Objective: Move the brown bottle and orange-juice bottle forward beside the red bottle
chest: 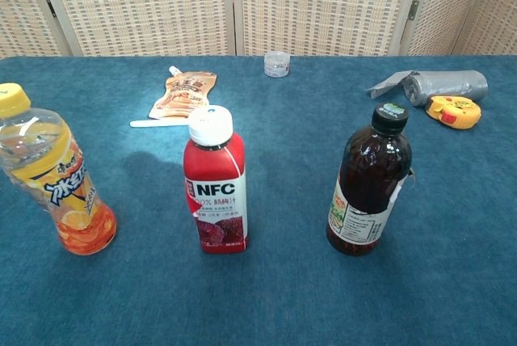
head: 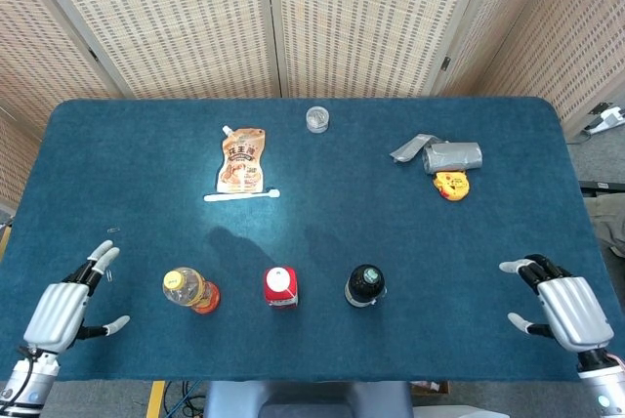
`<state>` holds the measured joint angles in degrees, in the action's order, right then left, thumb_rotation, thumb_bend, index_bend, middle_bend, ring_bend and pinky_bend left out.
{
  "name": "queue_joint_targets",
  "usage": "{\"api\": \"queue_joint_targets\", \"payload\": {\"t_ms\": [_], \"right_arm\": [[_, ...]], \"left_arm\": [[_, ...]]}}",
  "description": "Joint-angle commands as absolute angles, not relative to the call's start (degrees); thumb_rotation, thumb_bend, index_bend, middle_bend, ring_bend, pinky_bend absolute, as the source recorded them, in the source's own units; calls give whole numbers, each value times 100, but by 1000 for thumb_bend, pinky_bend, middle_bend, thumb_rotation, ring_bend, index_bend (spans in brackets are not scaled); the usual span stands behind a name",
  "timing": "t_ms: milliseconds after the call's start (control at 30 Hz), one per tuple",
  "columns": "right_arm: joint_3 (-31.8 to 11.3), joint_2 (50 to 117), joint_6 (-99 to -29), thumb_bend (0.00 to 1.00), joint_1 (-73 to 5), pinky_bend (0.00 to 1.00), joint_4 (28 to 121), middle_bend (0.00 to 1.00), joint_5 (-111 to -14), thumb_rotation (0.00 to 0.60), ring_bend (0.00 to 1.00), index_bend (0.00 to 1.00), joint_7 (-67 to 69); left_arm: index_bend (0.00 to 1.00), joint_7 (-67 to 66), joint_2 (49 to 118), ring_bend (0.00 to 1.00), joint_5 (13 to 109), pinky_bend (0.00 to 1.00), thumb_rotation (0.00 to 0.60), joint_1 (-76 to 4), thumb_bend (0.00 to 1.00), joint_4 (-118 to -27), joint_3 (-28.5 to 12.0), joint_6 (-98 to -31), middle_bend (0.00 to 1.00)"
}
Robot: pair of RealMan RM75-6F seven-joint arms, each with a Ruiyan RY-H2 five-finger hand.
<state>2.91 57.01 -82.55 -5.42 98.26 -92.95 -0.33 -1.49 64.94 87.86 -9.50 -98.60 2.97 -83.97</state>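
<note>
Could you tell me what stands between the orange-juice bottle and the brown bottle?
The red bottle stands between the orange-juice bottle and the brown bottle, all three upright in a row; both views show it.

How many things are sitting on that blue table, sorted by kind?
Bottles: 3 (orange-juice bottle, red bottle, brown bottle)
Sauce pouch: 1
White stick: 1
Small clear jar: 1
Grey tape roll: 1
Yellow tape measure: 1
Paper clips: 2
Total: 10
</note>
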Motion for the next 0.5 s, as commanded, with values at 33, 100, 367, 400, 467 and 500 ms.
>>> {"api": "queue_joint_targets", "payload": {"t_ms": [33,100,367,400,467,500], "right_arm": [[235,5682,-8239,45,-524,441,9901,344,-9205,600,212,327,-171],[209,5683,-8245,45,-520,441,9921,344,-9170,600,212,327,-232],[165,5692,-8260,51,-468,441,9949,344,-9055,600,212,327,-338],[166,5688,-8262,52,-460,441,9949,344,-9048,600,212,327,-325],[155,5678,-8268,56,-444,441,9943,344,-9014,600,212,327,-292],[147,5680,-8271,59,-439,441,9938,344,-8997,600,212,327,-296]], "left_arm": [[227,-142,6587,204,9152,388,600,-657,51,-9547,288,-8951,129],[256,-26,6617,210,9227,388,600,-584,51,-9386,282,-9102,194],[321,-12,6617,234,9213,388,600,-497,51,-8981,224,-9142,330],[322,-37,6631,235,9206,388,600,-505,51,-8974,211,-9120,331],[326,-91,6663,236,9215,388,600,-525,51,-8944,210,-9049,335],[327,-113,6668,237,9217,388,600,-529,51,-8942,221,-9013,336]]}}
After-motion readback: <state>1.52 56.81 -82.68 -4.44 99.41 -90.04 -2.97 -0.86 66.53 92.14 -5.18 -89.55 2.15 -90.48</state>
